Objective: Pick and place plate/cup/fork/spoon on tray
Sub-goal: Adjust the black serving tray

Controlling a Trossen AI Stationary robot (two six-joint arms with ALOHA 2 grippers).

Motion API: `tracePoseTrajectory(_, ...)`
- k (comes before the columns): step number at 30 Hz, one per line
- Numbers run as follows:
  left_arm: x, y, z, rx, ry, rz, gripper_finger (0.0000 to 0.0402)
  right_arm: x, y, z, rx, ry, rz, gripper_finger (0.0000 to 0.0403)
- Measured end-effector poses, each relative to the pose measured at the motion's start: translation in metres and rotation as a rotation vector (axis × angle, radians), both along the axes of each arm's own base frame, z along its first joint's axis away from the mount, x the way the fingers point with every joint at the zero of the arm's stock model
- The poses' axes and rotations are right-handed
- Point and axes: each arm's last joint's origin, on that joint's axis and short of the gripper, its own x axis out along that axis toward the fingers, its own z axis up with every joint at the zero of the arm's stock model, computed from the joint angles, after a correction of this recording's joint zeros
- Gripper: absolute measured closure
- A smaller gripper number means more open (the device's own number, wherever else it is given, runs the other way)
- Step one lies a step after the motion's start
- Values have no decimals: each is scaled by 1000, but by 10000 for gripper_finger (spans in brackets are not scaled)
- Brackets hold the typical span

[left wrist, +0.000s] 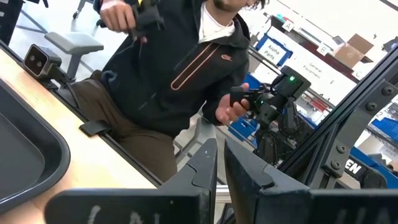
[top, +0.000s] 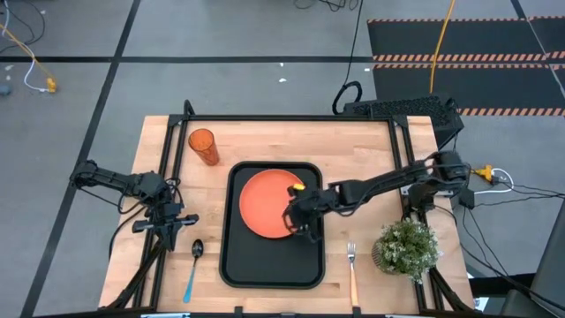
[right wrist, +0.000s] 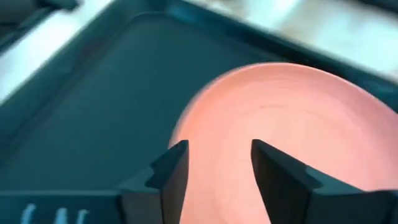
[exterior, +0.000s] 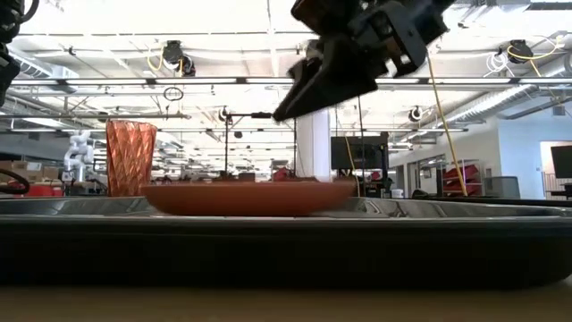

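Released, the right claw [top: 298, 221] hovers above the round flat orange plate [top: 265, 205] lying in the black rectangular tray [top: 231, 256] beneath it; plate looks placed, cup likely next.

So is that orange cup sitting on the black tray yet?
No, the cup stands on the bare wooden table beyond the tray; only the plate is on it.

A white label [left wrist: 274, 48] on blue shelving behind the person seems to read "Aloha Parts". Lower down, white letters "EN" [left wrist: 352, 167] show on a blue surface, cut off by a post.
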Motion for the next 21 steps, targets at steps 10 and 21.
tracePoseTrajectory(10,0,0,0,1,-3,0,369,-49,-14,58,-32,-24,-261,218)
tracePoseTrajectory(21,0,0,0,-13,47,-5,369,-82,-20,52,69,-193,-301,218)
